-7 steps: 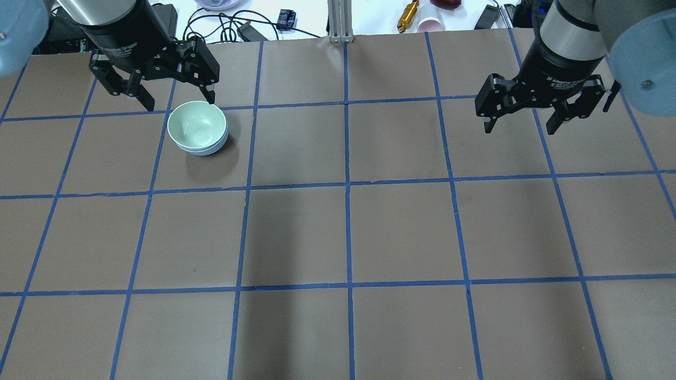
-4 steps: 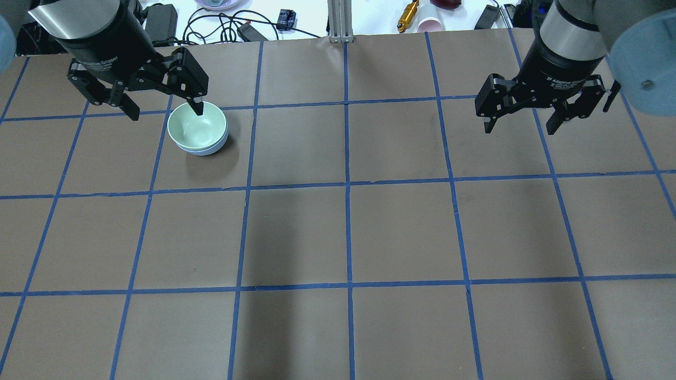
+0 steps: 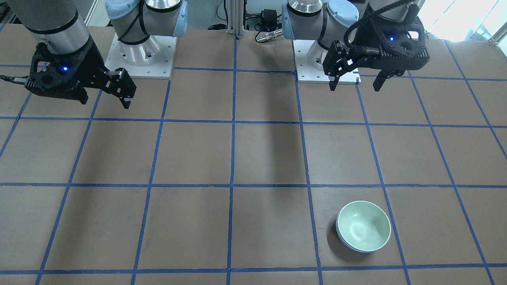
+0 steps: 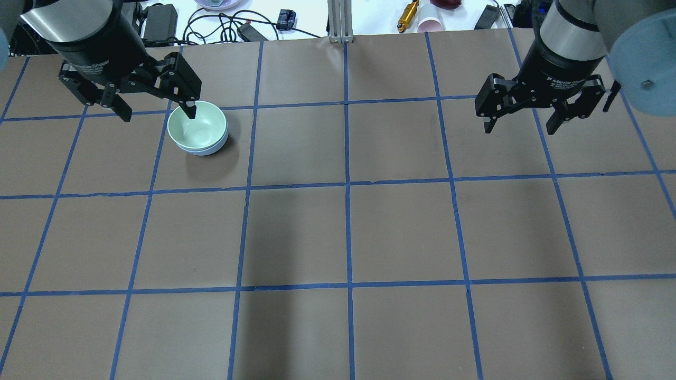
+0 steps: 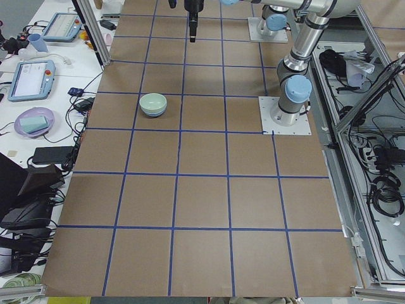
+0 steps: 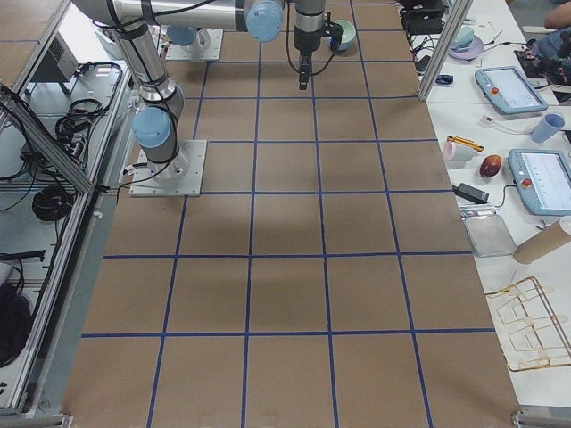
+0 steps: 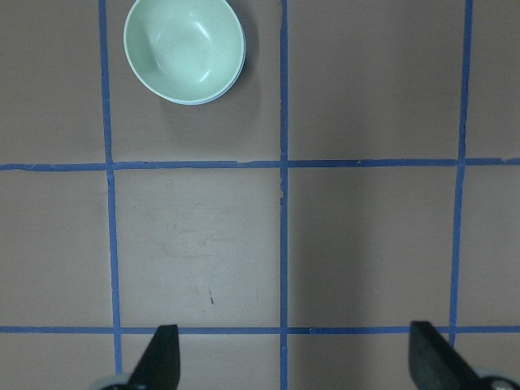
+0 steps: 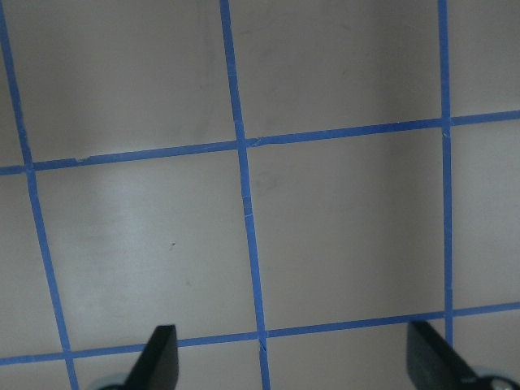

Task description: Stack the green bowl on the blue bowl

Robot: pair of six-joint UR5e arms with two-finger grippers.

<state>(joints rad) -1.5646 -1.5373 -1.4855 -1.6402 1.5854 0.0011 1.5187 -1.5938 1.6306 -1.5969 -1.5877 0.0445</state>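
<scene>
The green bowl [image 4: 196, 125] sits nested inside the blue bowl [image 4: 213, 150], of which only a thin rim edge shows. The stack stands on the brown table at the far left. It also shows in the front view, green bowl [image 3: 363, 225] in blue bowl [image 3: 344, 240], and in the left wrist view [image 7: 184, 49]. My left gripper [image 4: 158, 113] is open and empty, raised above the table, apart from the bowls on the robot's side [image 3: 355, 85]. My right gripper [image 4: 520, 127] is open and empty, hovering over the far right of the table [image 3: 105, 102].
Blue tape lines grid the table. Beyond the far edge lie cables [image 4: 222, 26], a gold cylinder [image 4: 407, 15], a pink cup [image 4: 430, 24] and an aluminium post [image 4: 340, 21]. The arm bases [image 3: 138, 55] stand at the robot's side.
My left gripper has drawn back from the bowl stack, moving left and towards the robot, still open. The bowls and the right arm have not moved.
</scene>
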